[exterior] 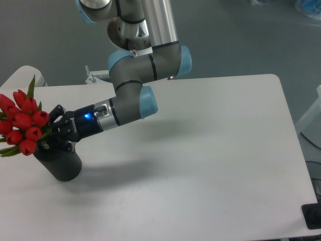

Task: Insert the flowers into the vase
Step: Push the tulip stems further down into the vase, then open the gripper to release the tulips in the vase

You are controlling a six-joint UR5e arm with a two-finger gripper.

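Observation:
The flowers [22, 123], a bunch of red closed tulip buds with green leaves, lean out to the left above the vase [60, 161], a matte black cylinder near the table's left edge. Their stems run down toward the vase's top, which the fingers and buds hide, so I cannot tell how deep the stems sit. My gripper [51, 134] reaches in from the right, nearly horizontal, with its black fingers shut on the flowers just over the vase's rim.
The white table [200, 150] stretches to the right of the vase. A small metal bracket [91, 78] sits at the table's far edge behind the arm. A black object [312, 216] stands beyond the table's right front corner.

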